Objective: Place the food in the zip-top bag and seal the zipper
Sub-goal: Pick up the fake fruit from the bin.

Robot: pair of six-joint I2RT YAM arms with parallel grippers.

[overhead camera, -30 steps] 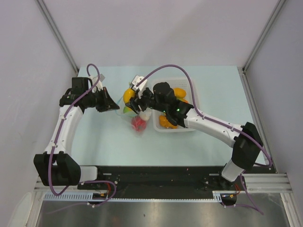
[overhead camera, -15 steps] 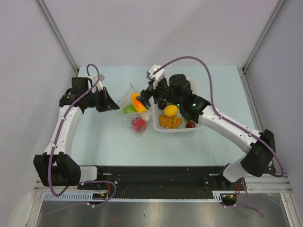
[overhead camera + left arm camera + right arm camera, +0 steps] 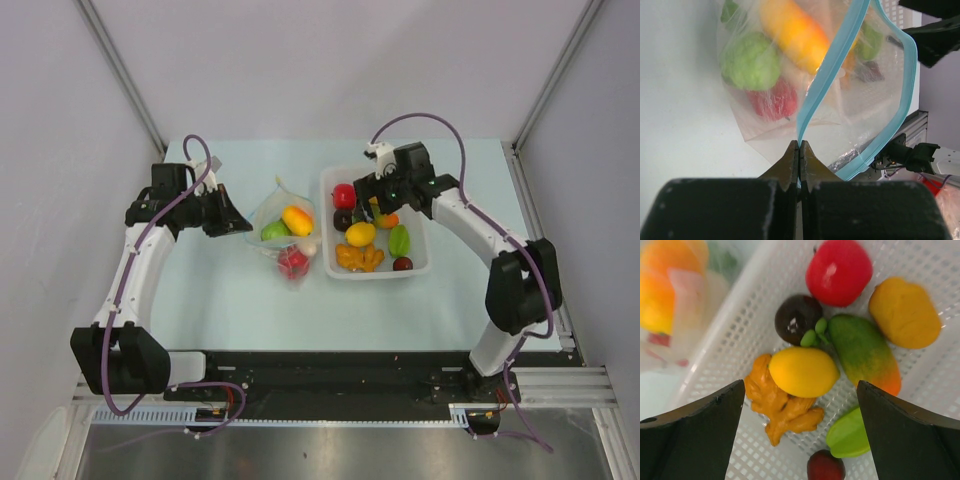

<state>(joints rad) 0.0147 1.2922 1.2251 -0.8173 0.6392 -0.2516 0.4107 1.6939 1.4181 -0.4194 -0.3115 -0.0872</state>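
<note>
The clear zip-top bag (image 3: 283, 236) lies left of the basket and holds an orange-yellow fruit (image 3: 297, 219), a green one (image 3: 273, 231), a red one (image 3: 292, 262) and a white one. My left gripper (image 3: 226, 215) is shut on the teal zipper (image 3: 829, 75) at the bag's corner (image 3: 799, 145) and holds the mouth open. My right gripper (image 3: 370, 200) is open and empty above the basket. Between its fingers (image 3: 695, 435) I see a yellow lemon (image 3: 803, 371), orange ginger (image 3: 782, 410), a red fruit (image 3: 839, 271), a dark purple one (image 3: 798, 317) and a green-orange mango (image 3: 862, 352).
The white plastic basket (image 3: 425, 268) stands right of the bag and also holds a green starfruit (image 3: 850, 435), a dark red fruit (image 3: 825, 467) and an orange-yellow fruit (image 3: 905, 312). Grey walls enclose the table on both sides and at the back.
My right gripper left the orange-yellow fruit in the bag, then moved right and back, and is now over the basket. The left gripper kept hold of the zipper.
</note>
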